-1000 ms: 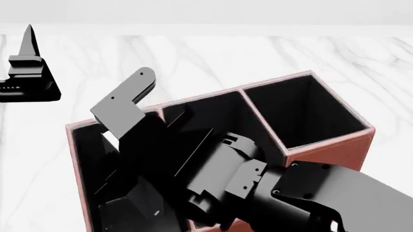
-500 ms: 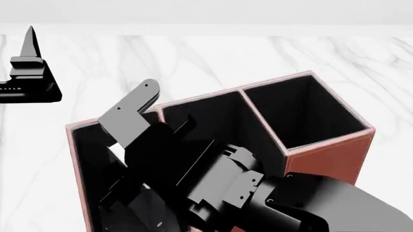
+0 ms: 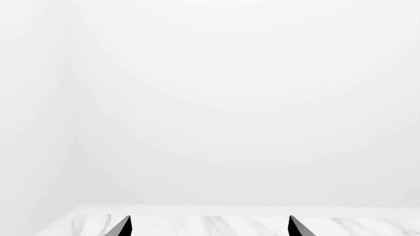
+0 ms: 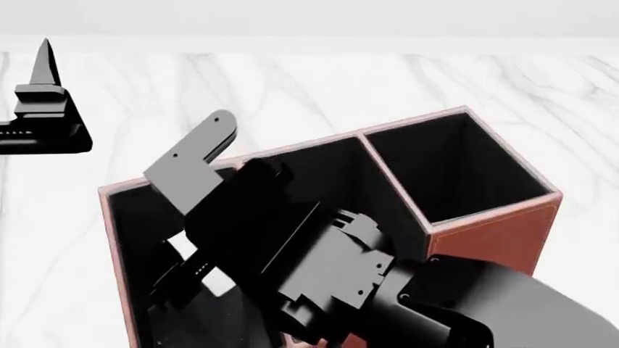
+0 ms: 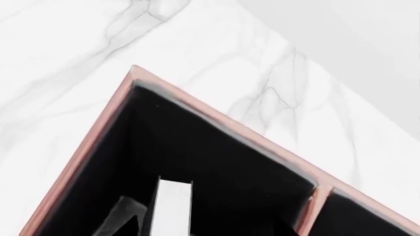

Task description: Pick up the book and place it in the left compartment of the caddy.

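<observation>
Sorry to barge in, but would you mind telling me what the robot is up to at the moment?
The right arm is reaching down into the left compartment of the caddy on the marble table, having let go of the book there. Its white page edges show inside the black-lined section, so it is in. The right gripper is buried in there, and it no longer grips the book. The left gripper is parked off to the side, open and holding nothing.

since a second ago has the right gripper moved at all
Yes, slightly. In the head view the right gripper dipped toward the caddy rim, then lifted back, ending near where it started over the left compartment.
</observation>
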